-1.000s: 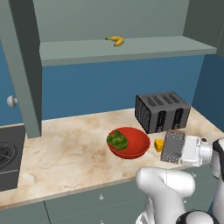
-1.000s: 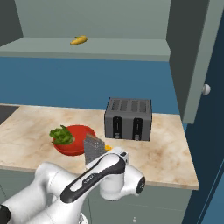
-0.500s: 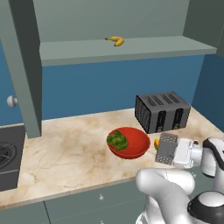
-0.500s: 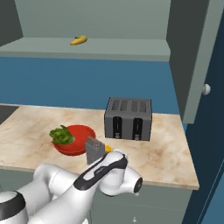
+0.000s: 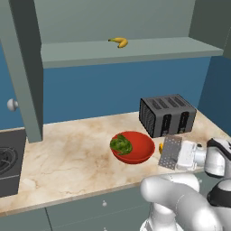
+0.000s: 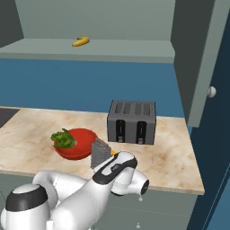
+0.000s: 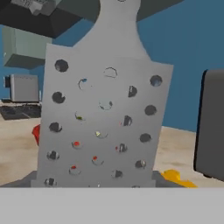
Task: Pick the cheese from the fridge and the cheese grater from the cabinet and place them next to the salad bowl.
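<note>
Cheese grater (image 5: 171,151) stands tilted at counter (image 5: 67,155) edge, just right of salad bowl (image 5: 131,147), cheese (image 5: 160,147) behind the grater, gripper (image 5: 180,155) apparently still holding it; grip not clearly visible.

Setting: a rendered domestic kitchen. Evidence follows. A beige marble-patterned countertop (image 5: 67,153) runs along a deep blue back wall (image 5: 90,90), with grey-green base drawers (image 5: 81,212) below it carrying small round knobs. Above hangs a grey-green upper wall cabinet (image 5: 135,47), its tall door (image 5: 27,67) swung open; a curved yellow banana (image 5: 118,42) lies on the single flat shelf. On the counter stand a dark slotted four-slice toaster (image 5: 167,115) and, near it, a shallow red round bowl with green leaves (image 5: 131,147). A black stove burner (image 5: 9,164) sits at the counter's left end. A flat grey perforated metal grater (image 7: 103,118) is also present.
</note>
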